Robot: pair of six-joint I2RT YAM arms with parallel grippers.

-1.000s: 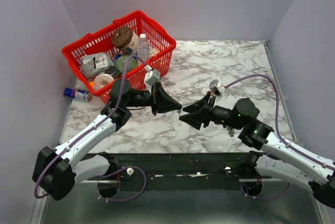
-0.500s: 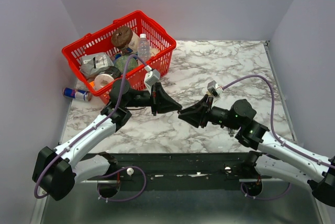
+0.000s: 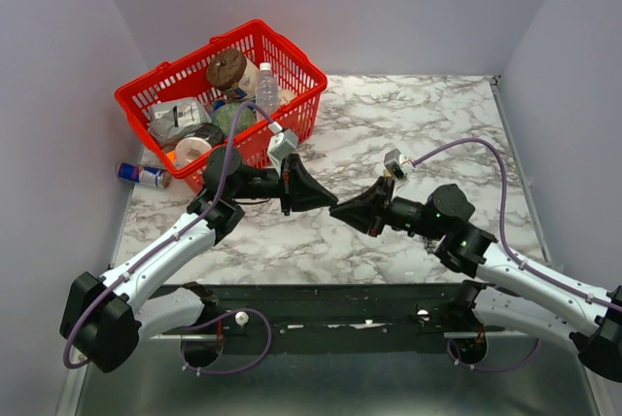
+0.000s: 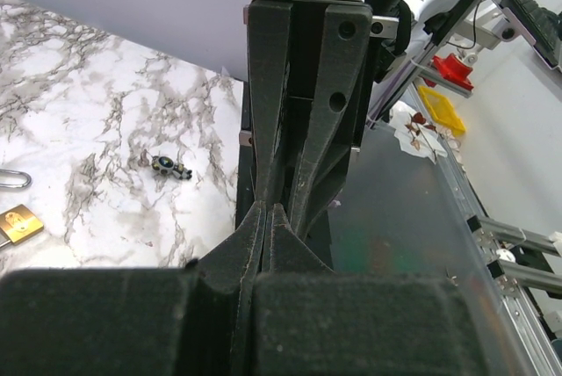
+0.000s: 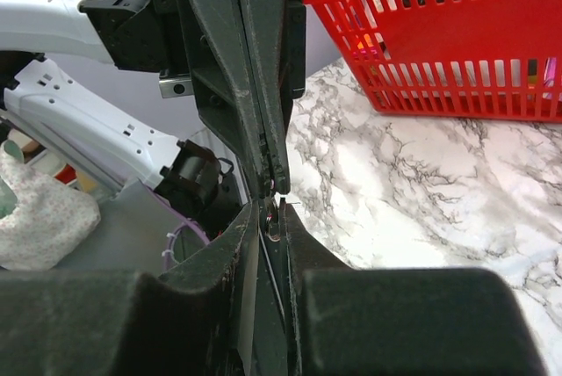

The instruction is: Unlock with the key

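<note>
My two grippers meet tip to tip above the marble table. The left gripper (image 3: 330,202) is shut, its fingers (image 4: 268,218) pressed together, and it pinches the key at its very tip. The key (image 5: 274,215) shows only as a tiny ring and a dark bit between the narrow jaws of my right gripper (image 5: 273,209), which have closed in on it. In the top view the right gripper (image 3: 337,210) touches the left one's tip, and the key is too small to make out. The brass padlock (image 4: 18,222) lies on the table below the left gripper.
A red basket (image 3: 292,76) full of groceries stands at the back left, with a can (image 3: 141,175) beside it. A small dark object with blue and yellow marks (image 4: 169,167) lies near the table's front edge. The basket's wall (image 5: 457,42) is behind the left gripper.
The right gripper has moved left up to the left gripper's tip, and its jaws have narrowed from wide open to almost together. The left arm has stayed still.
</note>
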